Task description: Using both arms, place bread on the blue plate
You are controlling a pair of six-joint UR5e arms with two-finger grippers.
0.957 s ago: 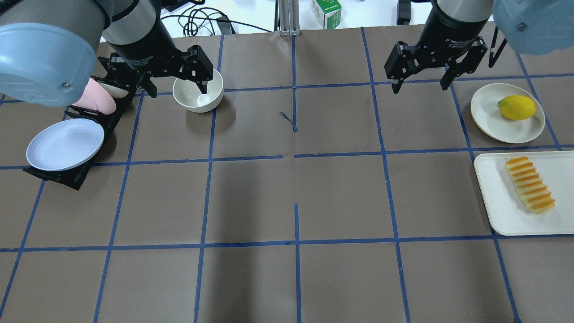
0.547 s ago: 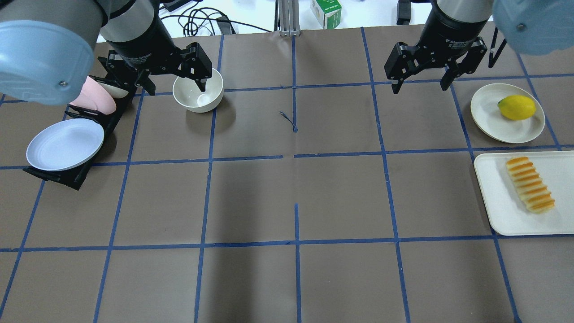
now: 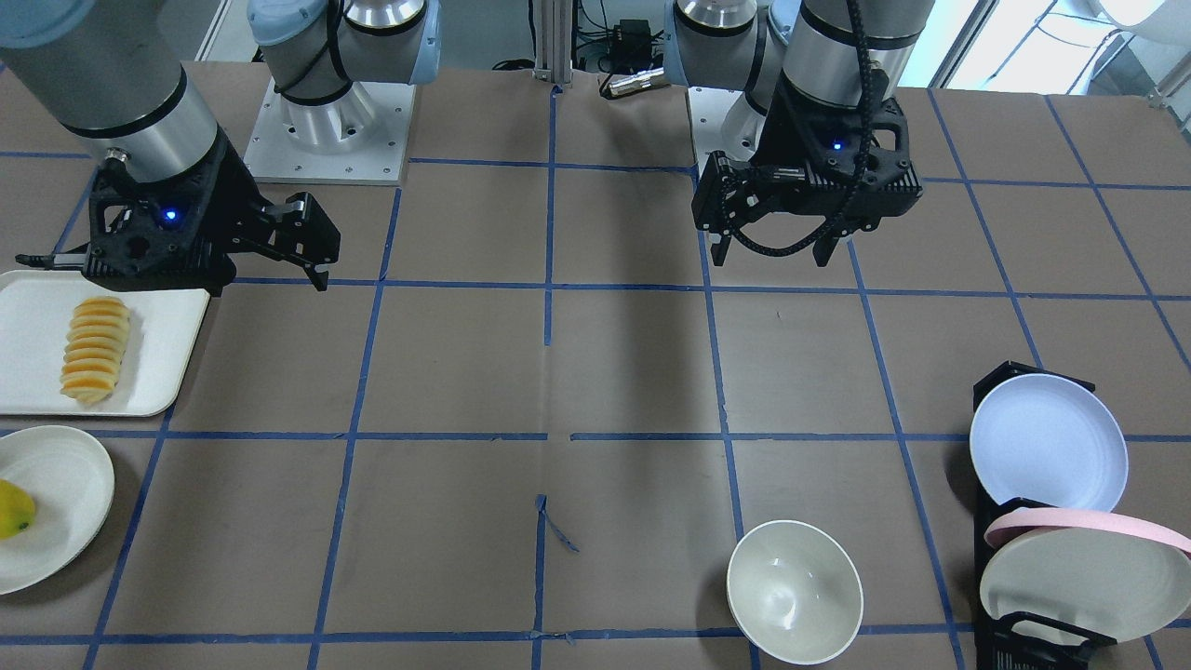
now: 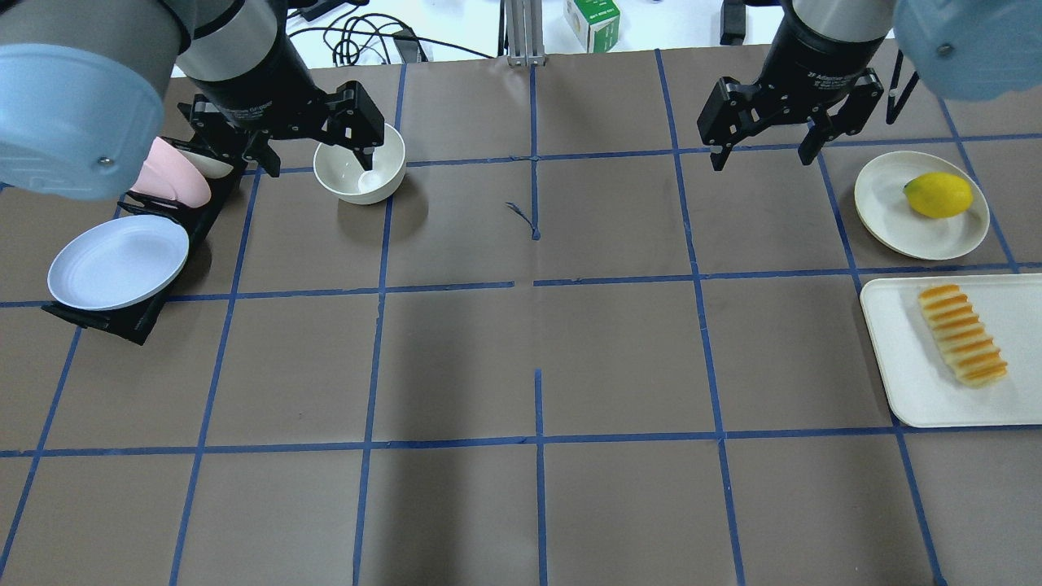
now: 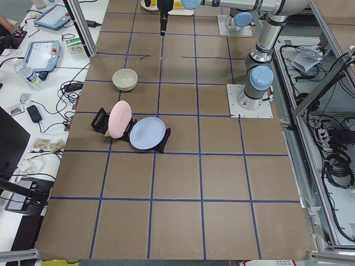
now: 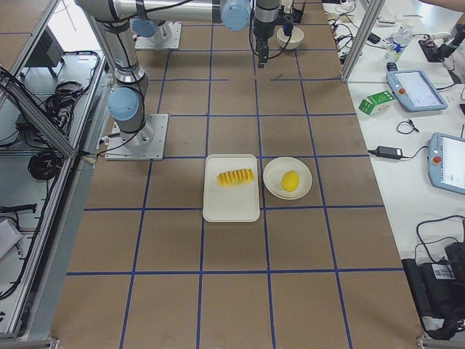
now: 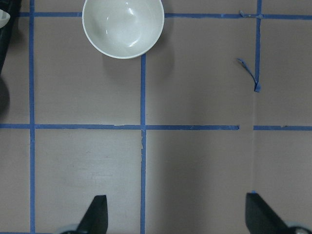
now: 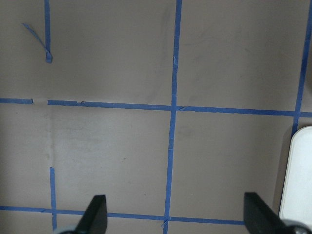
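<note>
The bread (image 4: 962, 334) lies on a white tray (image 4: 899, 366) at the right edge; it also shows in the front view (image 3: 93, 349). The blue plate (image 4: 118, 262) leans in a black rack (image 4: 134, 321) at the far left, also seen in the front view (image 3: 1047, 439). My left gripper (image 4: 321, 165) is open and empty, above the table beside a white bowl (image 4: 346, 185), right of the rack. My right gripper (image 4: 761, 161) is open and empty above bare table, well behind and left of the bread. The wrist views show open fingers over bare table (image 7: 178, 217) (image 8: 175, 217).
A pink-rimmed plate (image 3: 1084, 530) and a cream plate stand in the same rack behind the blue one. A yellow-green fruit (image 4: 938, 195) sits on a cream plate (image 4: 887, 220) behind the tray. The brown table carries a blue tape grid.
My left arm has drifted slightly left and back near the bowl. The right arm has barely moved. Both grippers stay open and empty.
</note>
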